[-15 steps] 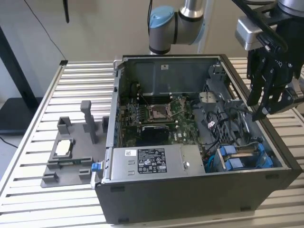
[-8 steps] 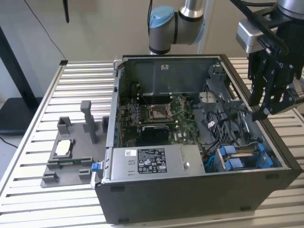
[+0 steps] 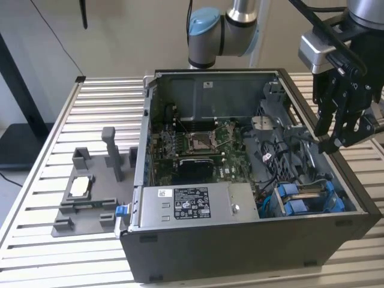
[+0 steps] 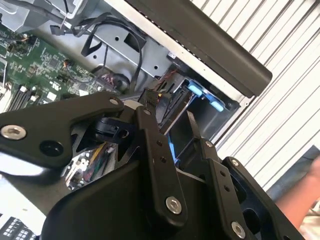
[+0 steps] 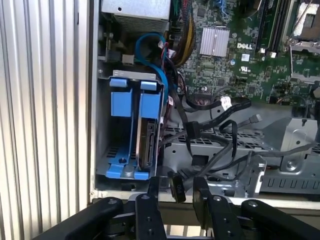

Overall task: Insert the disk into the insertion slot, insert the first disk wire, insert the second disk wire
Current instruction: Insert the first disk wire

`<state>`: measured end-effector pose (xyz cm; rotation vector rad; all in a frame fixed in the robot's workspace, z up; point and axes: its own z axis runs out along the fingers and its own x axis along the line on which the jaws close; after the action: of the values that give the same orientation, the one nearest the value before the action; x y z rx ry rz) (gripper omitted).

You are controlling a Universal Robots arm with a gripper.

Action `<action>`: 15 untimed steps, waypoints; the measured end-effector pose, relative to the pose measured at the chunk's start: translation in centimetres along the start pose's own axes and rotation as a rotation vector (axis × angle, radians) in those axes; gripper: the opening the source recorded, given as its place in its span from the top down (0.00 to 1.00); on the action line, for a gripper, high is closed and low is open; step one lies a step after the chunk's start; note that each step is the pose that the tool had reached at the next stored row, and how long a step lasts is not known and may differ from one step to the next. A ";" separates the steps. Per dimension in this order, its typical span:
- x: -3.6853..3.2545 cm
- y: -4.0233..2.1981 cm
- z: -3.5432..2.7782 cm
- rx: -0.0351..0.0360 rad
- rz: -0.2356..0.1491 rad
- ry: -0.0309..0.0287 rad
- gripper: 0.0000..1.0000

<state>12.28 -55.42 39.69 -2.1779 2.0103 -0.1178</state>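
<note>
The disk (image 5: 146,145), framed by its bright blue bracket (image 5: 125,102), sits inside the insertion slot (image 5: 102,130) of the grey drive cage. In the exterior view that cage is at the case's front on the exterior view's right, where the disk's (image 3: 303,198) blue frame shows. My gripper (image 3: 330,143) hangs above the case rim just behind the cage. In both wrist views a black disk wire connector (image 5: 176,186) (image 4: 151,97) stands between my fingertips, lifted above the rim. My gripper (image 5: 176,180) is open around it, and its cable trails back into the case.
More loose black cables (image 5: 227,103) and a blue cable (image 5: 155,55) lie beside the cage. The silver power-supply box (image 3: 192,204) and the motherboard (image 3: 204,144) take up the case's middle. A grey fixture (image 3: 81,187) stands on the slatted table (image 3: 60,132).
</note>
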 end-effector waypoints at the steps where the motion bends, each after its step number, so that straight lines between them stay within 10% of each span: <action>1: 0.00 0.00 0.02 0.0005 -0.006 -0.0003 0.59; 15: -0.04 0.07 0.43 0.0015 -0.063 0.0080 0.62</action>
<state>12.29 -55.36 39.26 -2.2442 1.9453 -0.1364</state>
